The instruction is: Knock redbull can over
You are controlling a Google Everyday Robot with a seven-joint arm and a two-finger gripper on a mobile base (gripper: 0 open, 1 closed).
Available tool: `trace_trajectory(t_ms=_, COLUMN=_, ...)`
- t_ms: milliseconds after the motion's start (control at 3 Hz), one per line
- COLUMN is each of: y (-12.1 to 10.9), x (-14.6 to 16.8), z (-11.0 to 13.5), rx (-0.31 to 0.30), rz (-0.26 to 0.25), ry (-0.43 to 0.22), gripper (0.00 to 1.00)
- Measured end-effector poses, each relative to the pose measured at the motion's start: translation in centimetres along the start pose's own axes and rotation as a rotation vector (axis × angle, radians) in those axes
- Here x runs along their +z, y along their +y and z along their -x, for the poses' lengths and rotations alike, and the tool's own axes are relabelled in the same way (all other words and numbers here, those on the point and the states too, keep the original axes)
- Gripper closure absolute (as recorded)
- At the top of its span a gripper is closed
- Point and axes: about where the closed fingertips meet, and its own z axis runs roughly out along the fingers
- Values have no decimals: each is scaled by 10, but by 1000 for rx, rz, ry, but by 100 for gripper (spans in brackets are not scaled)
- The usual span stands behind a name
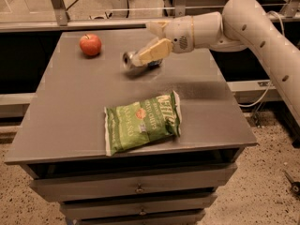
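- The gripper hangs above the desk's rear; its fingers are apart, the lower one against the redbull can.
- The can lies on its side, lid pointing left, long axis left-right; its label is unreadable.
- Green chip bag nearer, its white lettering unclear.
- Red apple back left.

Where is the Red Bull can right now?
In the camera view, the can lies on its side on the table's far half, right of the apple and behind the chip bag, with the pincer over its right end.
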Motion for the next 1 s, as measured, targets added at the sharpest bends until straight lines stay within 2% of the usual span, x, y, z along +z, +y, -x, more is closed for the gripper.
trace_trajectory(t_ms=333, y=27, x=2, z=25, rx=-26, rz=68, ry=-55, gripper=0)
trace_trajectory(t_ms=667, y=28, x=-22, z=33, rx=-82, rz=49, ry=-56, gripper=0)
trace_trajectory(t_ms=1000, y=14, x=-72, z=30, rx=-129, rz=-22, ry=-14, gripper=0)
